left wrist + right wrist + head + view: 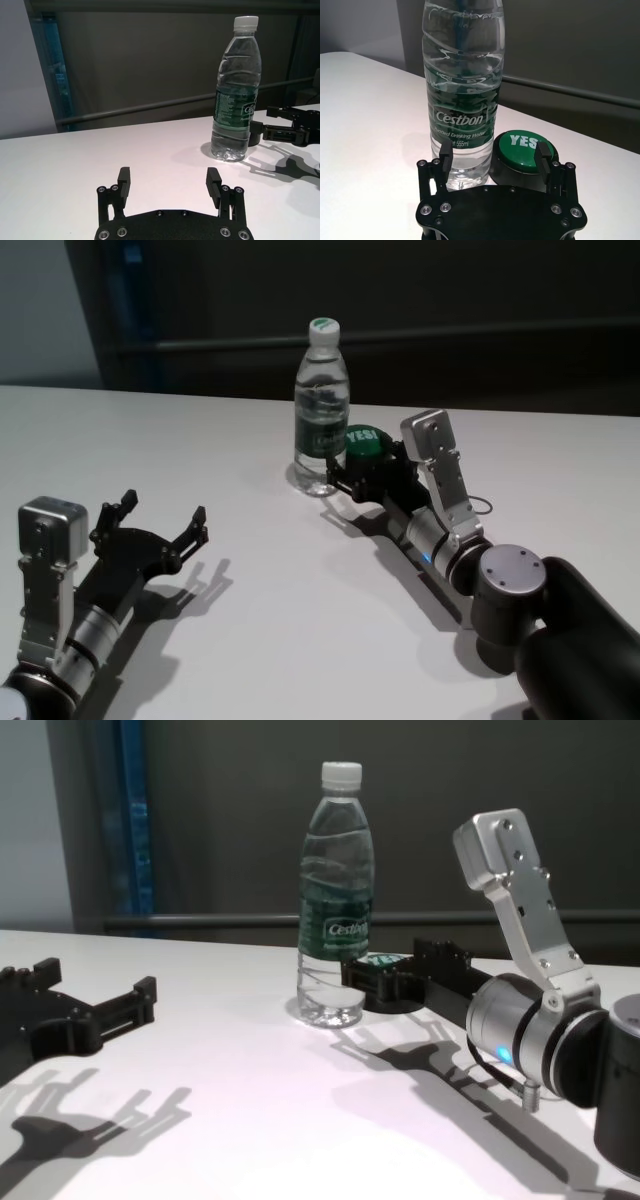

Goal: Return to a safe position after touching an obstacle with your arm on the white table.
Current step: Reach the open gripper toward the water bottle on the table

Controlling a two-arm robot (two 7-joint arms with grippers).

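Nearest me, my left end effector (160, 515) hovers low over the white surface (260, 630) at its near left, fingers spread wide and holding nothing. Farther in, my right end effector (495, 152) reaches low across the surface, fingers likewise apart and empty (one fingertip (446, 151) sits just before the bottle's base, the other before the button). The bottle (321, 410), clear with a white cap and dark green label, stands upright near the surface's middle. A green button (366, 443) marked "YES" lies just beside it, to its right.
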